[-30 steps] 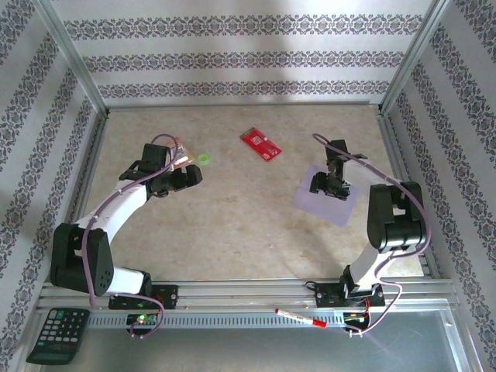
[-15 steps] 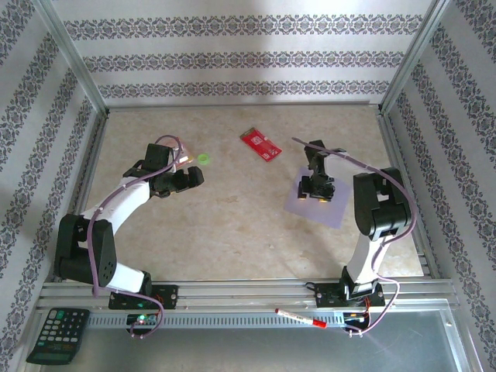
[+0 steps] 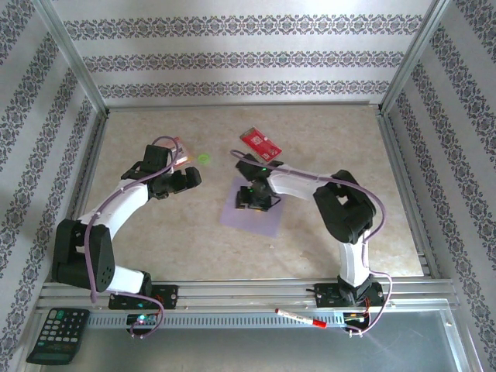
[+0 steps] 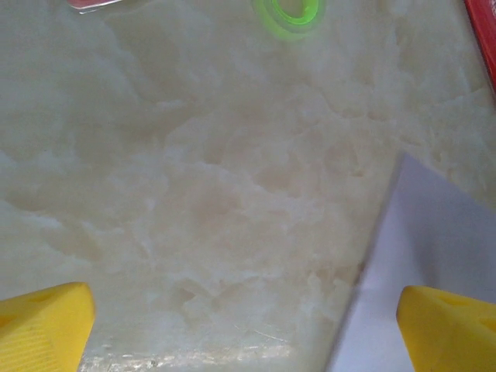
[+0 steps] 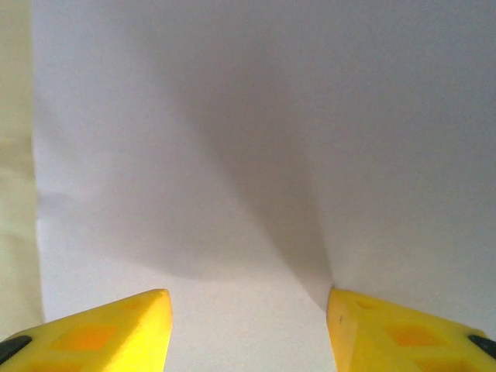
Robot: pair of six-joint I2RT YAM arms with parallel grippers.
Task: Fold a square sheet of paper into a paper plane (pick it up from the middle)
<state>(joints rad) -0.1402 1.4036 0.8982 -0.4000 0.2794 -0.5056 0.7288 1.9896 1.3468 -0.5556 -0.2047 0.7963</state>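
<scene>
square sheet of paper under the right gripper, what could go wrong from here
The square sheet of paper lies flat between the fingertips of the right gripper; closing further may set a stray crease. A sheet edge runs close beside one fingertip, so it may lift lopsided. The open left gripper hangs by its edge and could snag it.

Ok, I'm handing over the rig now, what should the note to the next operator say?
Right gripper: jaws partly apart, tips down on the middle of the square sheet of paper, which lies flat there.
Left gripper: open, empty, over bare table beside the sheet's left edge.
Done: nothing folded; sheet lies mid-table.
Left: pinch it up, make all folds.
</scene>
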